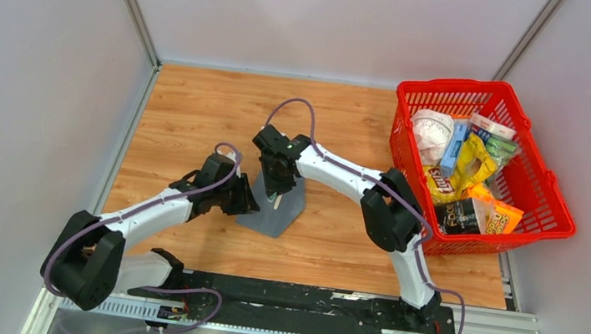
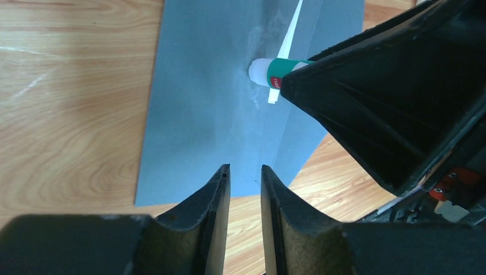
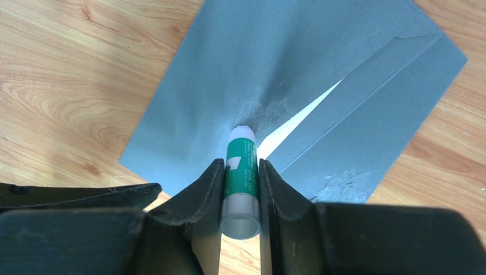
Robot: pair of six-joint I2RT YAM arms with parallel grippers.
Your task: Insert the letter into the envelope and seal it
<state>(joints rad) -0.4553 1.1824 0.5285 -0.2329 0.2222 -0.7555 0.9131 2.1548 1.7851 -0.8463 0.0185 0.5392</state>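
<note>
Wooden table (image 1: 198,105) under us, red basket (image 1: 453,84) off to the right, well apart from the action. Dead centre lies the envelope (image 3: 229,69), flat, its flap not yet stuck down. A pale sliver in the gap looks like the letter (image 3: 298,117), tucked inside. We judge this the gluing step: light, even strokes along the flap edge, paper pinned so it can't skid. Right gripper (image 3: 240,166) is clamped on the glue stick (image 3: 240,143), tip touching the envelope. Left gripper (image 2: 245,169) hangs over the near edge, jaws slightly parted, empty.
</note>
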